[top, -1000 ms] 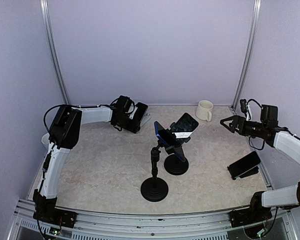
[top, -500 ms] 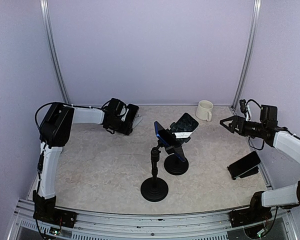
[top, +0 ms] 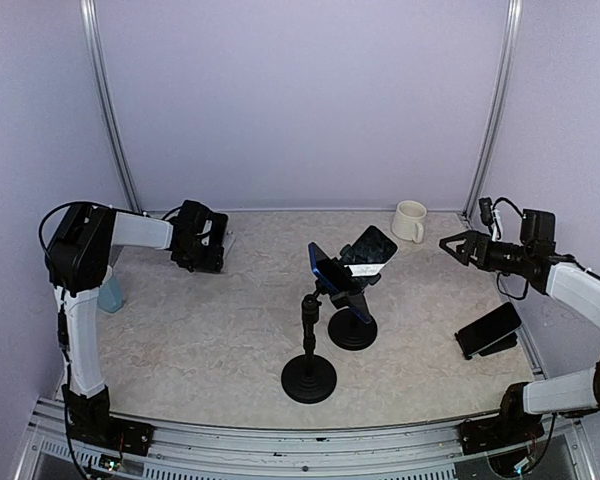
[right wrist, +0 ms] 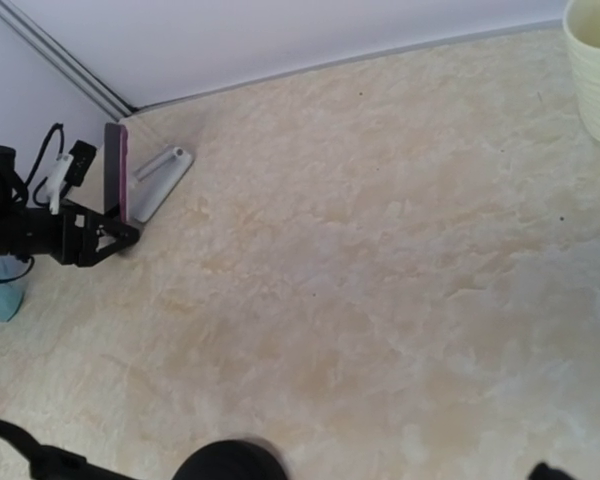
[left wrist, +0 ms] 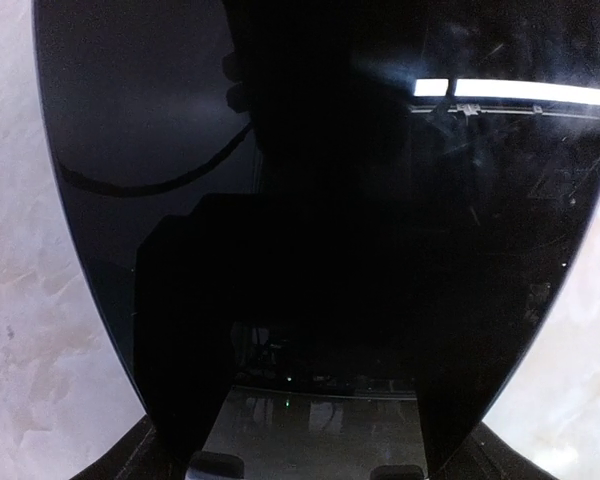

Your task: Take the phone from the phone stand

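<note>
My left gripper (top: 202,236) is at the back left of the table, shut on a black phone (left wrist: 320,200) whose dark screen fills the left wrist view. In the right wrist view that phone (right wrist: 115,185) stands on edge with a pink rim, held by the left gripper (right wrist: 75,235). A white phone stand (right wrist: 162,178) lies right beside it, and I cannot tell whether they touch. The stand also shows in the top view (top: 227,241). My right gripper (top: 448,246) is open and empty at the back right, above the table.
Two black pole stands are mid-table: one with base (top: 308,380) holds a blue phone (top: 330,268), one with base (top: 352,331) holds a dark phone (top: 370,248). Another phone (top: 490,328) leans at the right. A cream mug (top: 410,220) stands at the back and a light blue cup (top: 110,292) at the left.
My left arm has swung left along the back wall with the phone in its gripper, and the white stand has shifted left beside it. The right arm has barely moved.
</note>
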You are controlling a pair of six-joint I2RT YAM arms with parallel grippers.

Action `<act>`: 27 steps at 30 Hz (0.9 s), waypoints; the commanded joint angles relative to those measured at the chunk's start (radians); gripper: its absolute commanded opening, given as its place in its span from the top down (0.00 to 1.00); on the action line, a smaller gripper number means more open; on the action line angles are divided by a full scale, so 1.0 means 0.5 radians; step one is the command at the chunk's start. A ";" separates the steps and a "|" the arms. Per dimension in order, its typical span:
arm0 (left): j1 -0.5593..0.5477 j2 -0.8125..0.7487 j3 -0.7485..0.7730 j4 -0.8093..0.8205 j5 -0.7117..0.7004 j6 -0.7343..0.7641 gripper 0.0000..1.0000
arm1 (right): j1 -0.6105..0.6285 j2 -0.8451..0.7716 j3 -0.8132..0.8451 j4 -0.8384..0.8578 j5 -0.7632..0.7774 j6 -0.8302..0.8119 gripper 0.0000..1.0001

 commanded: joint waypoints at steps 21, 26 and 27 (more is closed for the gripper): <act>0.122 -0.486 -0.536 0.055 -0.155 -0.220 0.21 | -0.023 -0.023 -0.082 0.145 -0.101 0.053 0.00; 0.118 -0.594 -0.498 0.043 -0.134 -0.205 0.01 | -0.023 -0.027 -0.082 0.144 -0.108 0.057 0.00; 0.118 -0.604 -0.473 0.028 -0.135 -0.199 0.01 | -0.023 -0.028 -0.085 0.147 -0.108 0.057 0.00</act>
